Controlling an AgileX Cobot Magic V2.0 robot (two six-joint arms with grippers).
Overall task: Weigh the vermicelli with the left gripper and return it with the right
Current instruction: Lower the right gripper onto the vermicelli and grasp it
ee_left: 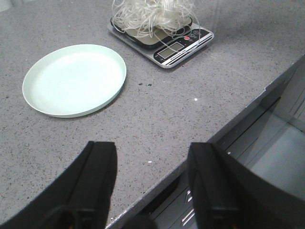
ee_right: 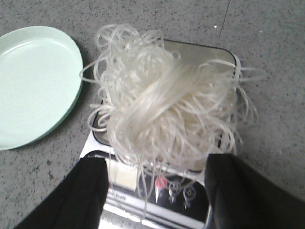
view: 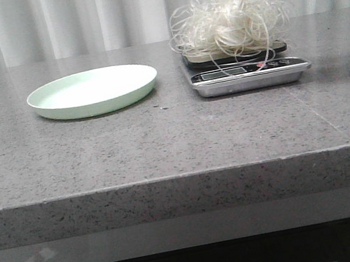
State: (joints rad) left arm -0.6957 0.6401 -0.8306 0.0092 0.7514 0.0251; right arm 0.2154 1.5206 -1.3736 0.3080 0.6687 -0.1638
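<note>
The vermicelli [ee_right: 167, 114] rests on the scale [ee_right: 157, 198] for weighing, directly beneath my right tool [ee_right: 155, 191], fingers apart for retrieval; my left tool [ee_left: 150, 186] waits apart, fingers spread, facing the plate [ee_left: 74, 78].

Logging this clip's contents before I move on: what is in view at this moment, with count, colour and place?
vermicelli: one mound, whitish translucent, piled on the scale's platform, a few strands hanging over the display.
scale: one, silver with a dark platform, on the table's right half.
plate: one, pale green, nothing on it, left of the scale and apart from it.
table: one, speckled grey stone.
curtain: pale, behind the table.
left pincer: black, open, holding nothing, over the table's near edge.
right pincer: black, open, above the vermicelli and scale.
</note>
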